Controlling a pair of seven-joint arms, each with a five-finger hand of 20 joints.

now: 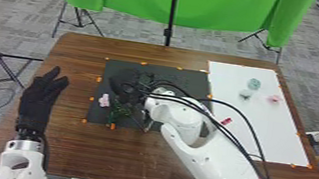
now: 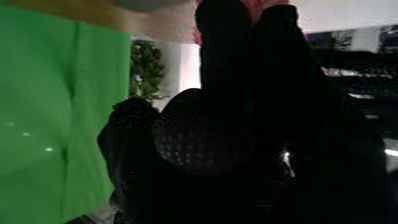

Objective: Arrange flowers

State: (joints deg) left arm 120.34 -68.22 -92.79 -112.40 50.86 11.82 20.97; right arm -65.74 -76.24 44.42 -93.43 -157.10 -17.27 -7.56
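While my left hand waits at the table's left side, its fingers straight and relaxed with nothing in them, it seems to pose little danger, unless I swing it inward and brush what lies on the dark mat. Next to the right, near that mat's left edge, is a pink piece I take for a bloom, with green foliage just beside it. Both look light enough for one careless nudge to push them aside or turn them over. Then comes my right hand, over the mat; dark glove against dark surface, I cannot tell whether it is open or closed on anything. If it does have a stem, too slack a hold could let it twist, and too hard a squeeze could bend it. The black cables loop close by and might catch foliage as I lift or turn. Farther right, my white forearm passes near a red-pink piece on the white board, so a low sideways sweep could drag that off its spot. Beyond are the teal bloom, the pale green one and the pink one; lying near one another, they could be disturbed together by a hasty reach.
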